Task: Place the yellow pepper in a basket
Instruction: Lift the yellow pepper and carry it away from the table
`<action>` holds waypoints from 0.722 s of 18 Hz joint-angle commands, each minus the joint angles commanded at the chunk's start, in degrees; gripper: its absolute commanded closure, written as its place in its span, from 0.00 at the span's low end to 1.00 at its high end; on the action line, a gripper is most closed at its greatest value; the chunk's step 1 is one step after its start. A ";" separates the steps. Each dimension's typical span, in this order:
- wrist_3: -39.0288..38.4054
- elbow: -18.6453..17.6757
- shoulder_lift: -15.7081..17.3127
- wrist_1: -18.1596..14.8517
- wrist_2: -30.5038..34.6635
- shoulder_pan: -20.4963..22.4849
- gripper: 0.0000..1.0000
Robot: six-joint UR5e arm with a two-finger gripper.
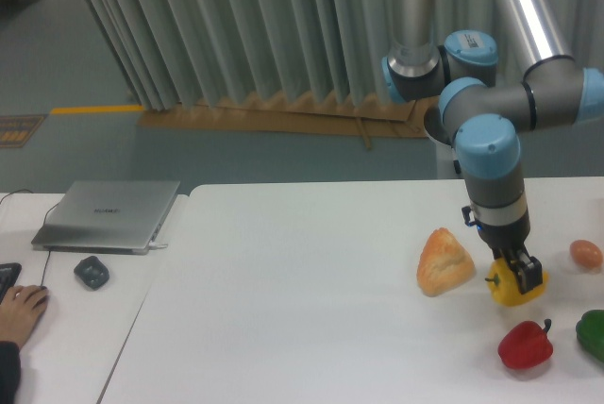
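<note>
The yellow pepper (511, 291) hangs a little above the white table (302, 291) at the right, between the orange-tan bread wedge (444, 261) and the red pepper (525, 345). My gripper (520, 277) comes down on it from above and is shut on it, its dark fingers covering part of the pepper's top. No basket is in view.
A green pepper (594, 333) sits at the right edge, with a brown egg behind it. On the left desk lie a closed laptop (109, 215), a dark mouse (91, 273) and a person's hand (19, 310).
</note>
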 joint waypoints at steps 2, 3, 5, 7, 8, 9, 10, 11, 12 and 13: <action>0.35 0.79 0.09 -1.76 0.09 0.53 0.45; 1.74 1.14 0.18 -2.98 0.17 0.96 0.45; 6.92 2.37 0.70 -5.19 0.09 2.72 0.45; 10.44 2.64 2.11 -6.07 0.09 4.91 0.45; 13.42 2.64 2.20 -6.16 0.26 6.05 0.45; 16.67 2.81 2.29 -6.07 0.26 7.55 0.45; 18.88 2.99 2.29 -6.07 0.26 8.69 0.45; 20.64 2.99 2.29 -6.07 0.26 9.66 0.45; 21.87 2.99 2.29 -6.07 0.35 10.45 0.45; 23.19 2.99 2.29 -5.99 0.35 11.50 0.45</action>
